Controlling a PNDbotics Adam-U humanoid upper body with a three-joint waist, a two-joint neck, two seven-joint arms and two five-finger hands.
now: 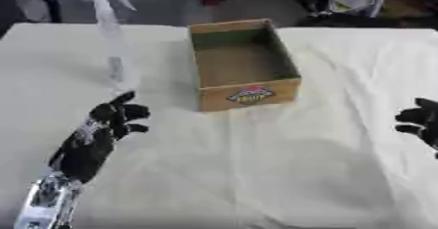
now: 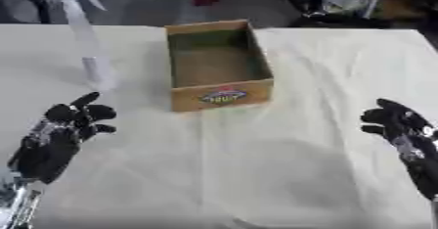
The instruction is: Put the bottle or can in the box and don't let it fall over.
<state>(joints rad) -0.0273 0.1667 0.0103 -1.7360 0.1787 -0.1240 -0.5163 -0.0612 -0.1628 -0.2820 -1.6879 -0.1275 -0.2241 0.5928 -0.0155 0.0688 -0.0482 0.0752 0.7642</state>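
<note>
A tall clear spray bottle (image 1: 115,52) stands upright on the white cloth, just left of an open cardboard box (image 1: 248,94) with a diamond-shaped label on its front wall. The box holds nothing that I can see. My left hand (image 1: 116,118) is a little in front of the bottle's base, apart from it, with its fingers open and extended, holding nothing. My right hand (image 2: 398,123) rests at the right edge, far from the box, fingers relaxed and holding nothing.
A wrinkled white cloth (image 1: 256,164) covers the table. Chair legs and dark items stand on the floor beyond the far edge (image 1: 317,8).
</note>
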